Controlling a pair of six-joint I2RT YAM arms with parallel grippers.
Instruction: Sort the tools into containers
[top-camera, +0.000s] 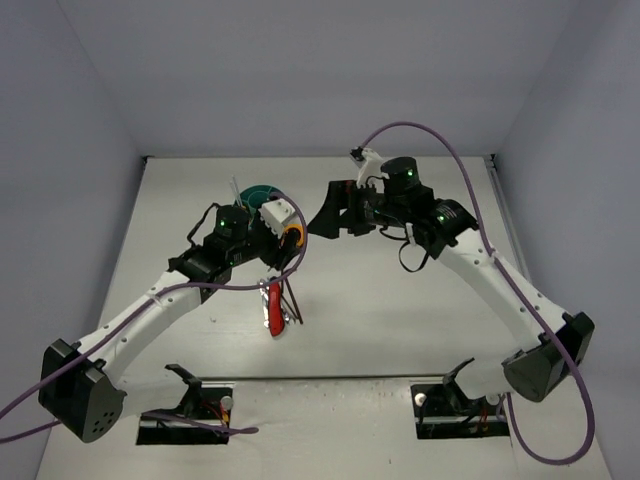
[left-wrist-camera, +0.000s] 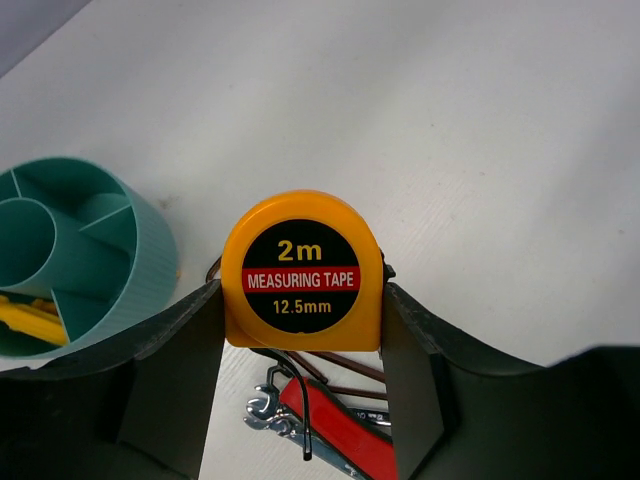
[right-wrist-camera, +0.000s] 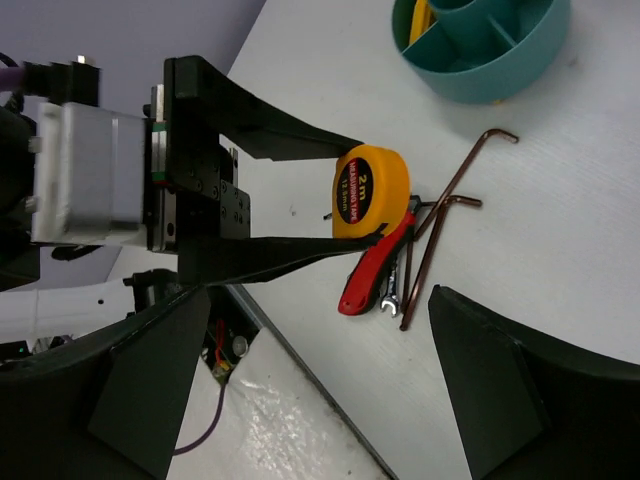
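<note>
Left gripper (left-wrist-camera: 302, 292) clamps glossy orange-yellow plastic tape (left-wrist-camera: 300, 262), rounded case, ctr frame; we read "2m MEASURING TAPE 12.5mm" on its black disc. Ribbed teal bowl (left-wrist-camera: 135, 275) at left edge. Right gripper (right-wrist-camera: 320, 300) gapes, empty.

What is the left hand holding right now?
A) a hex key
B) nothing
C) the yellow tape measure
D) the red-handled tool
C: the left hand is closed on both sides of the yellow tape measure; the red-handled tool lies on the table.
</note>
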